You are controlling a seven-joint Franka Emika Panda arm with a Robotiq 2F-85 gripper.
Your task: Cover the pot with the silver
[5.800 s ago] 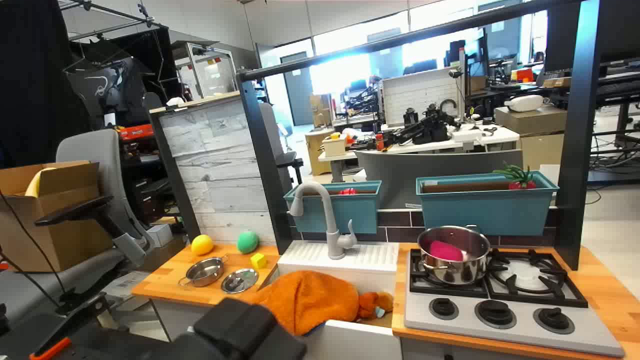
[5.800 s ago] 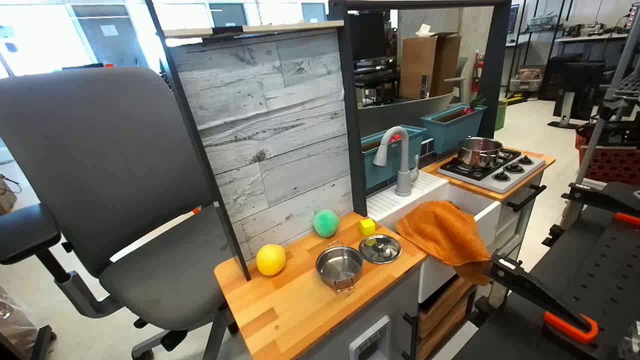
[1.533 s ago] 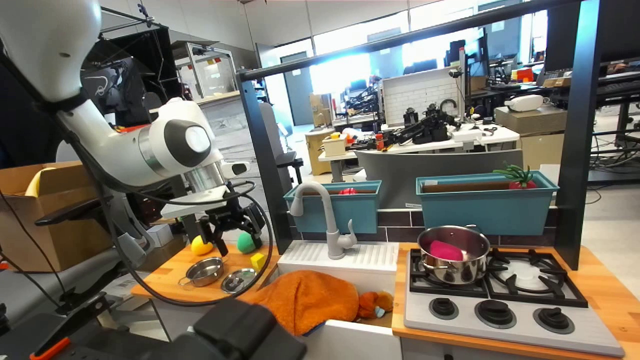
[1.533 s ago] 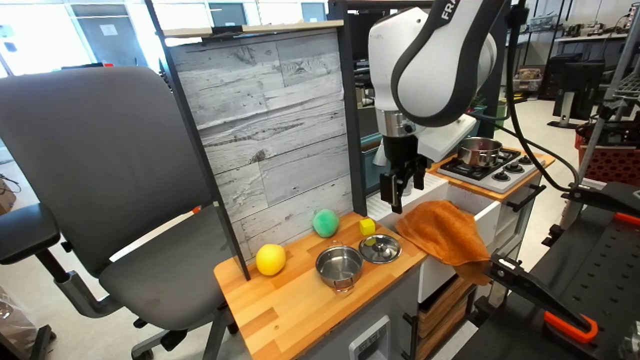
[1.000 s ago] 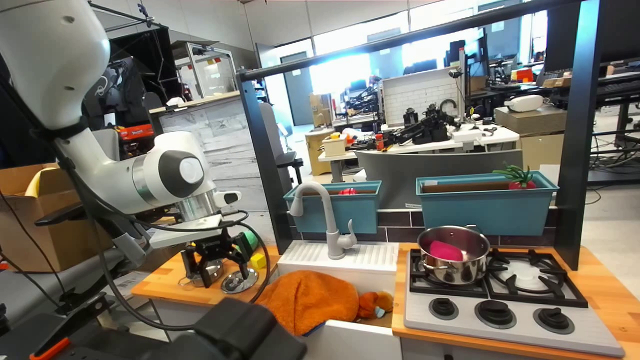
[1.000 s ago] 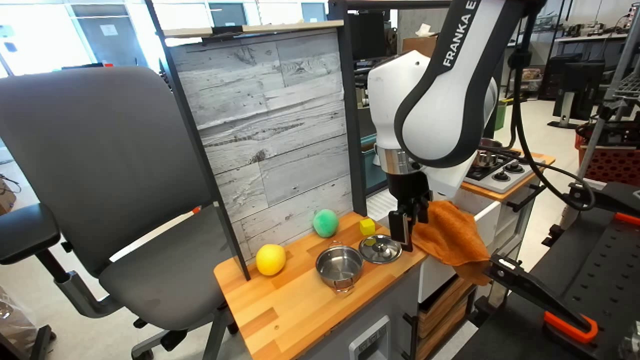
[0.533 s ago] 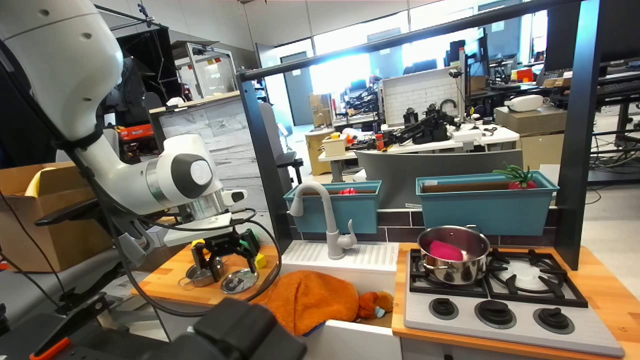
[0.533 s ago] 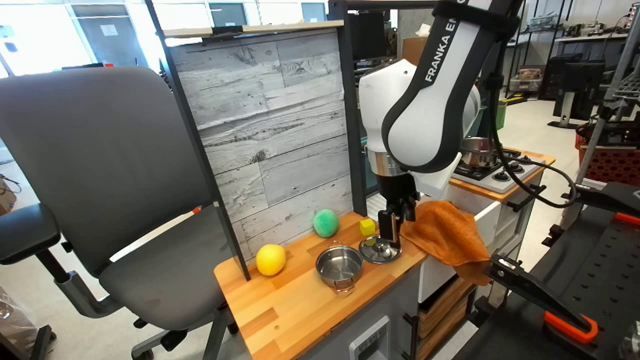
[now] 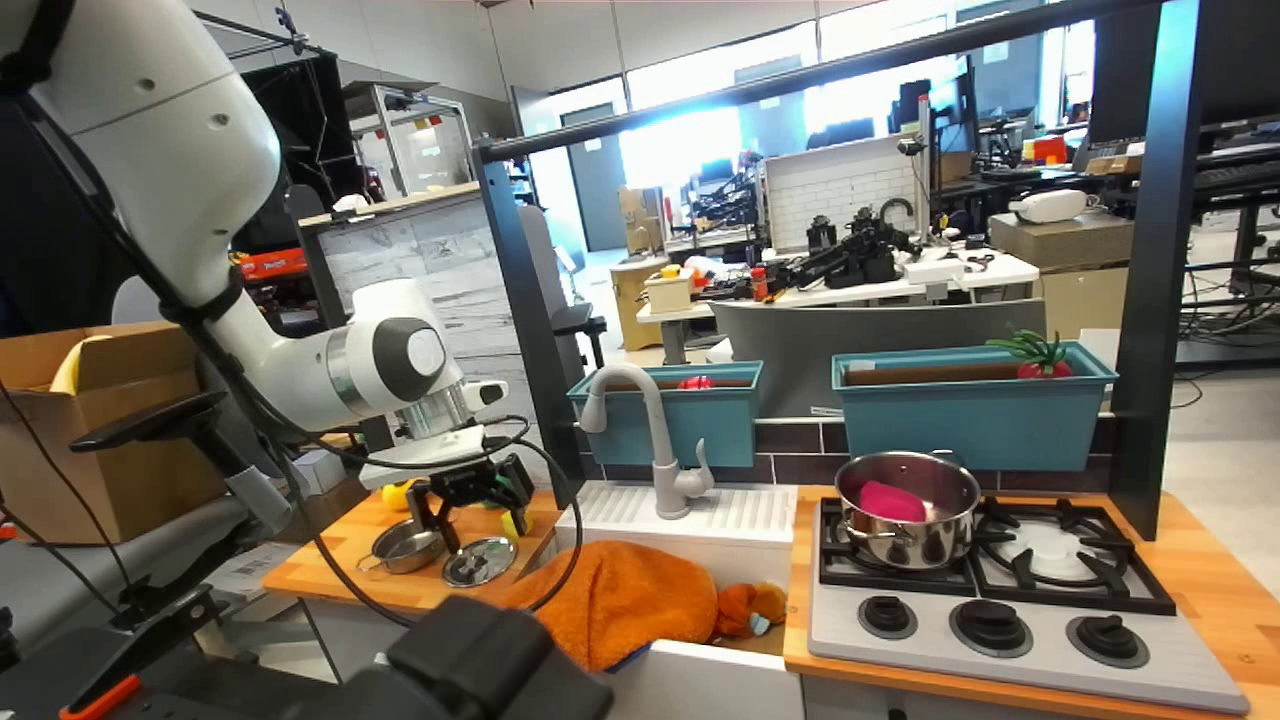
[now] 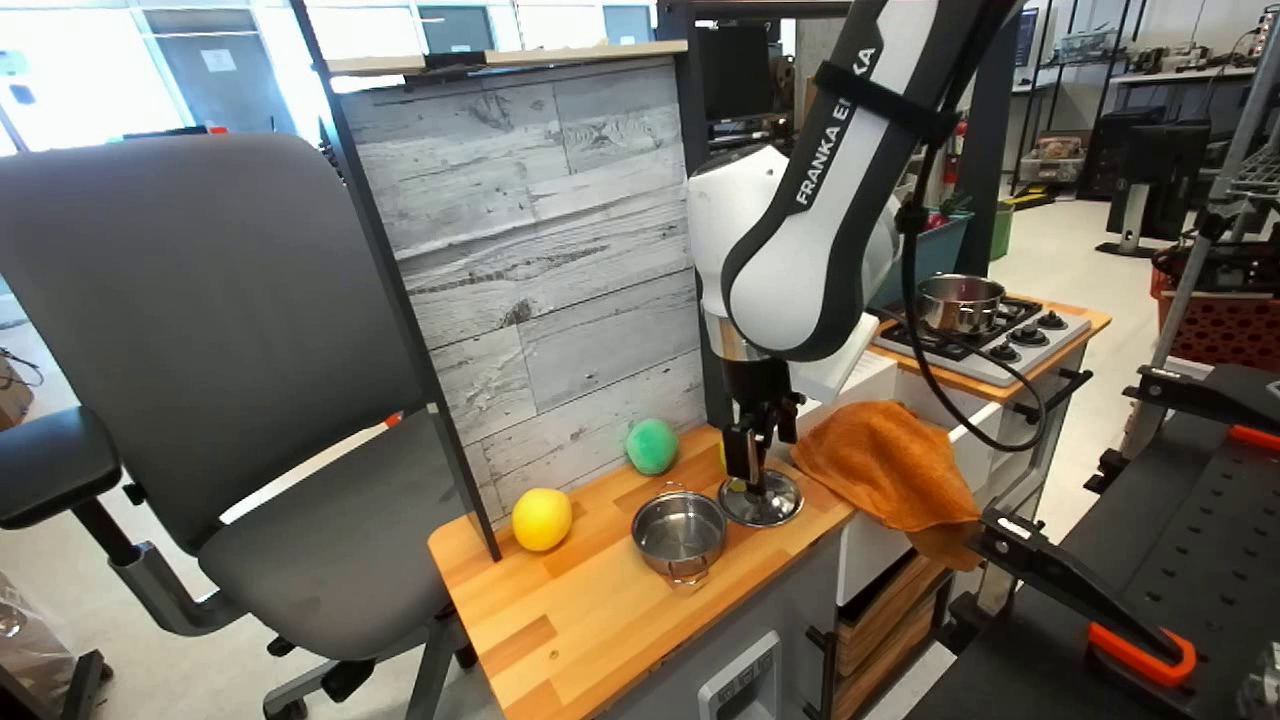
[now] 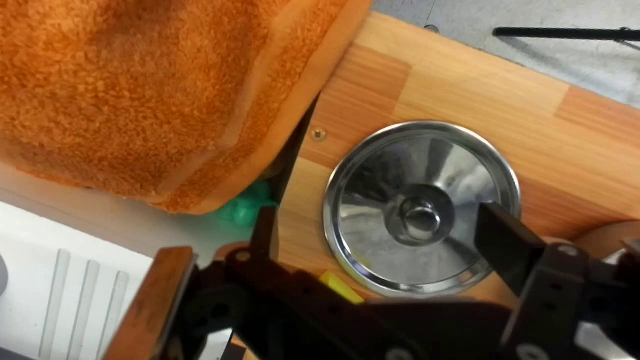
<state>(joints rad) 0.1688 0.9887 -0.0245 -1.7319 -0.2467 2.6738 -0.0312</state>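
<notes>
The white arm reaches down over the wooden counter, its wrist above the end beside the sink. Across the sink from that end stands the stove, and a rumpled orange towel drapes over the sink. The shiny metal pot sits upright on the burner nearer the sink, its top uncovered. The gripper points down with its jaws spread wide and clasps nothing. Smaller is a two-handled pan, upright on the counter in both exterior views. Just beside it, flat on the wood with its knob up, lies the silver lid; in the wrist view it shows between the spread jaws, one fingertip overlapping its rim, and whether that fingertip touches it I cannot tell. A pink object rests inside the pot. A yellow ball and a green ball sit apart on the counter, and a yellow cube, partly hidden by the gripper, lies near the lid.
</notes>
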